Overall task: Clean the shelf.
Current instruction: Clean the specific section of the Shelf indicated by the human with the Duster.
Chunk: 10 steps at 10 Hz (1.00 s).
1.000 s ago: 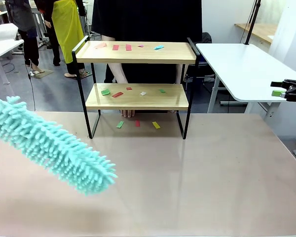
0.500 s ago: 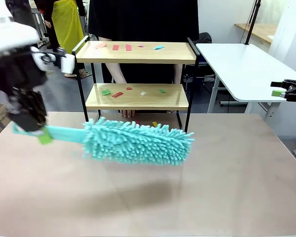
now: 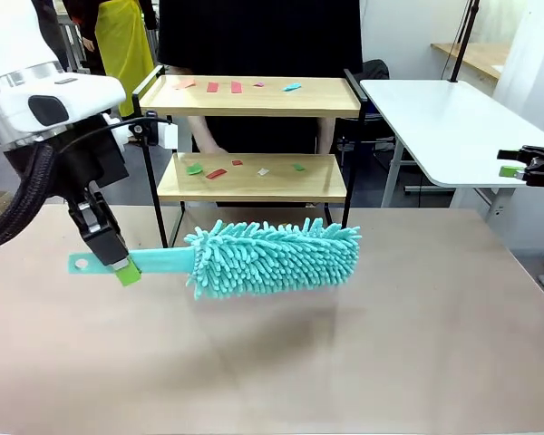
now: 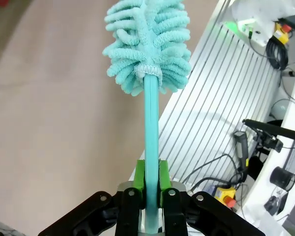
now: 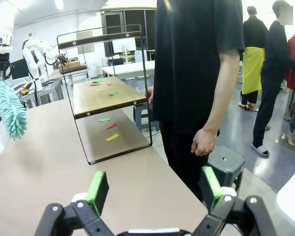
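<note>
From my station I see the left gripper (image 3: 125, 270) pressed together on the flat handle of a turquoise duster (image 3: 272, 258). In the left wrist view the green pads (image 4: 140, 174) of this gripper (image 4: 151, 179) pinch the handle from both sides, and the fluffy head of the duster (image 4: 147, 39) points away from it. In the front view the duster hangs approx. horizontal above the table (image 3: 390, 344), w/ the head toward the middle. It is just in front of the shelf (image 3: 322, 96), at the height of the shelf legs. I cannot tell if the fibres touch the black frame.

The shelf stands at the far side of the table, near the centre, w/ both wooden boards level. Small coloured paper pcs (image 3: 223, 87) lie on the top board and on the lower board. In the right wrist view some paper pcs (image 5: 110, 127) lie also on the table under the shelf (image 5: 123, 96).

The right gripper (image 3: 515, 163) is at the right edge, beside a white side table (image 3: 444, 118), well apart from the shelf. In its own wrist view the gripper (image 5: 155, 189) has its fingers spread wide.

A person (image 3: 254, 27) in black stands directly behind the shelf, one hand (image 5: 204, 142) hanging down.
</note>
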### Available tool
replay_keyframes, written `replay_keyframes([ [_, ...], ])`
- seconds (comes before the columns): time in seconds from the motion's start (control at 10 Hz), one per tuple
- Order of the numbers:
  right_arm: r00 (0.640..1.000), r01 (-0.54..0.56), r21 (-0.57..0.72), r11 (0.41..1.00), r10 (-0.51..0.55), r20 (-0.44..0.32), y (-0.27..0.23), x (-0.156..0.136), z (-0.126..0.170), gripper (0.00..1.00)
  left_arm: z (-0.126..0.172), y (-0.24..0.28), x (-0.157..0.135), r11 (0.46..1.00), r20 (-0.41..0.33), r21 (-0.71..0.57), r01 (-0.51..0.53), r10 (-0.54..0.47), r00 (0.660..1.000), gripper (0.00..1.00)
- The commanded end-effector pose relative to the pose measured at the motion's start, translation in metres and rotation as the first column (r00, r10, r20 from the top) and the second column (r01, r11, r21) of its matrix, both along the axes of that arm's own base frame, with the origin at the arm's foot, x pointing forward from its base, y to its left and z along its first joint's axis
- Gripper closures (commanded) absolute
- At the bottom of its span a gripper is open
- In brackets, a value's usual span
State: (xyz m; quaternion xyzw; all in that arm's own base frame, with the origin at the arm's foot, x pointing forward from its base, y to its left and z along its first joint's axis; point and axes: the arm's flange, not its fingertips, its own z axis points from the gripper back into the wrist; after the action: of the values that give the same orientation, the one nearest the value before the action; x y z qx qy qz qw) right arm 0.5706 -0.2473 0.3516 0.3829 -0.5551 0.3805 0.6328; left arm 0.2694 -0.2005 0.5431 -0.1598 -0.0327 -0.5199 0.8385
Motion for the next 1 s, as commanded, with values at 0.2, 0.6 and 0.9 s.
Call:
replay_keyframes([
  [0.2,1.000,-0.002,-0.001,1.000,0.002,0.006,0.002,0.001,0.003,0.00,-0.026,-0.061,-0.008,0.990,0.025,-0.051,-0.132,0.133,0.991,0.87],
  [0.6,1.000,-0.002,-0.001,1.000,0.002,0.006,0.002,0.001,0.003,0.00,-0.069,-0.099,-0.024,0.923,0.023,-0.040,-0.383,0.385,0.923,0.87],
  [0.9,1.000,-0.002,-0.001,1.000,0.002,0.006,0.002,0.001,0.003,0.00,-0.082,-0.111,-0.015,0.847,0.076,-0.003,-0.531,0.530,0.845,0.87],
])
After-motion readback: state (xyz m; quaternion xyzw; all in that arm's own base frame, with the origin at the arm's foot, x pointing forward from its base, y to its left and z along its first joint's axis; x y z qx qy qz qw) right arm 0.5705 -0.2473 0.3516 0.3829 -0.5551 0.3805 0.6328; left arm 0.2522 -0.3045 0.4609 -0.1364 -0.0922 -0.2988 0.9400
